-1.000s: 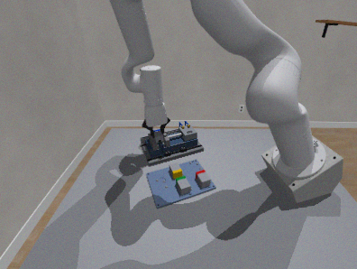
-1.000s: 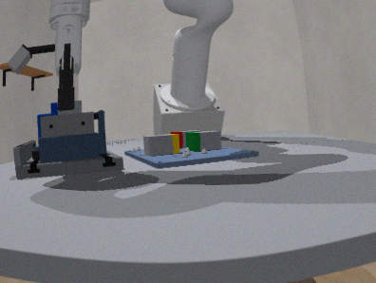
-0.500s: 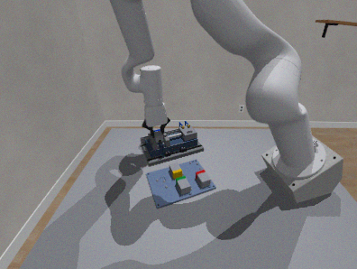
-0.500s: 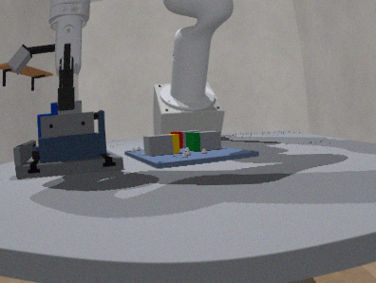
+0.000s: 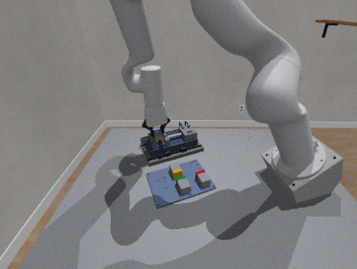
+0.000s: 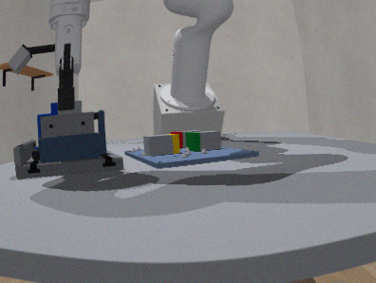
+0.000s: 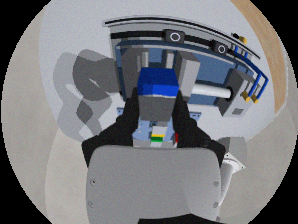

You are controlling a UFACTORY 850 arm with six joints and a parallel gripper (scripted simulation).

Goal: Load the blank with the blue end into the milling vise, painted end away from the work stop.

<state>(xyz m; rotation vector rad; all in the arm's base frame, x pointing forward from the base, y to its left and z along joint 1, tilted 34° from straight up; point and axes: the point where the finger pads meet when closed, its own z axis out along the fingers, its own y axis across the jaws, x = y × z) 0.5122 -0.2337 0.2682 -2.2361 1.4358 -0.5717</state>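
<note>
The tool [image 5: 157, 129] [image 6: 66, 102] [image 7: 156, 97] has its fingers closed on the blue-ended blank [image 5: 157, 131] [image 7: 158, 95], over the gap between the jaws of the vise [image 5: 169, 149] [image 6: 71, 146] [image 7: 120, 68]. I take the step to be sliding it, at the same height, toward the work stop. The blue end points away from the plate, as it should. To do this well, I'd square the blank to the fixed jaw [image 5: 145, 143] [image 6: 66, 125] [image 7: 131, 65] first, then slide it straight along slowly, keeping the fingertips off the jaws. Whether it already touches the bars I cannot tell. Once it is flat, it should sit snug to the fixed jaw and the work stop before the fingers part; letting go high could leave it tilted.

The infeed plate [image 5: 158, 199] [image 6: 159, 164] holds three others: the yellow-ended blank [image 5: 176, 171] [image 6: 159, 144], the green-ended blank [image 5: 183, 186] [image 6: 209, 141] and the red-ended blank [image 5: 203, 180]. They all lie inside its edges.
</note>
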